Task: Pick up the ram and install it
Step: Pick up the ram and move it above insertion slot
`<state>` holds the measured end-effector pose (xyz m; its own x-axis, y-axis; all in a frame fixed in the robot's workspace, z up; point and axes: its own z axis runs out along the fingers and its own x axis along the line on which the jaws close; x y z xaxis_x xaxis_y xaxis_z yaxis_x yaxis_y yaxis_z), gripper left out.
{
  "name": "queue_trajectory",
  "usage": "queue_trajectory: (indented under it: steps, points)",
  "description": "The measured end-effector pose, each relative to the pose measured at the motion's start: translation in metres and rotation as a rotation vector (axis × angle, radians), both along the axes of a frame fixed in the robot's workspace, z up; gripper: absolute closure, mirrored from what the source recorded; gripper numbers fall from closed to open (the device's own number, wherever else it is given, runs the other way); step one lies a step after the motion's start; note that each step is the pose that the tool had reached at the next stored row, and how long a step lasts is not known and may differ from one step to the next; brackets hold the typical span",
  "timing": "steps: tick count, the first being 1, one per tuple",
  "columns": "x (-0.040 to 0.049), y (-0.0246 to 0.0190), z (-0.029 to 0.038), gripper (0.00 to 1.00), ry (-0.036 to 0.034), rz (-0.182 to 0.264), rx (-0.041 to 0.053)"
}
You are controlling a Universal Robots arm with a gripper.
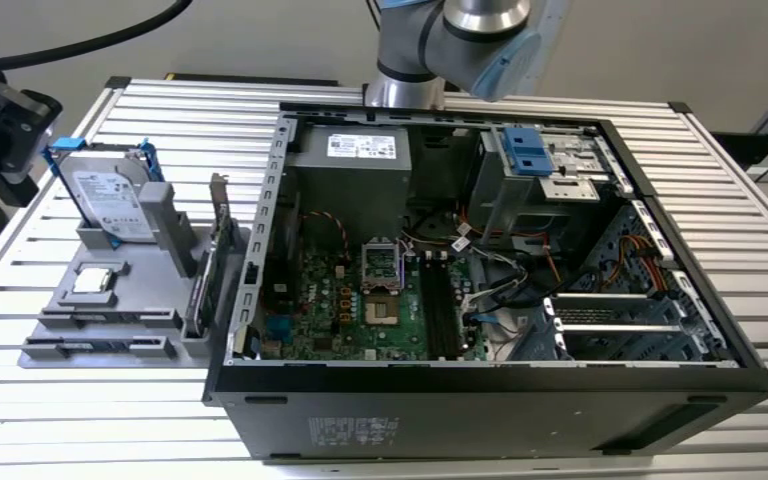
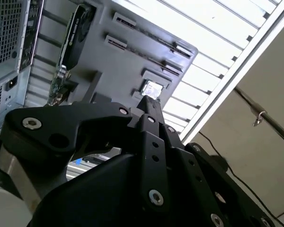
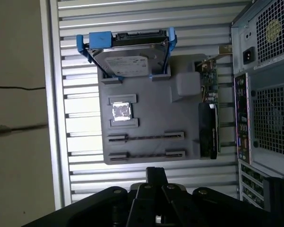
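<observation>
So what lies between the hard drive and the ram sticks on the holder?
A square silver chip sits in its recess between hard drive and ram, in the first wrist view.

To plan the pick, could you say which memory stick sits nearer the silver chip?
The inner stick, beside the chip; the other stick lies at the edge of the stand.

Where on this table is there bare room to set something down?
Bare table slats run along the near edge of the tray at the exterior view's left, and beyond the computer case at its right. The tray is crowded: hard drive, card, chip, ram sticks.
</observation>
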<state>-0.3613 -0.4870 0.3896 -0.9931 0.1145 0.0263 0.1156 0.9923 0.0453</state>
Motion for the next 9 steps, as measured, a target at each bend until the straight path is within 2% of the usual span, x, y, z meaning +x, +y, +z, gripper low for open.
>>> queue_trajectory:
  steps: [9]
  points:
    - [-0.0001, 0.0000, -0.0003, 1.00, -0.0002, -0.135, -0.0004]
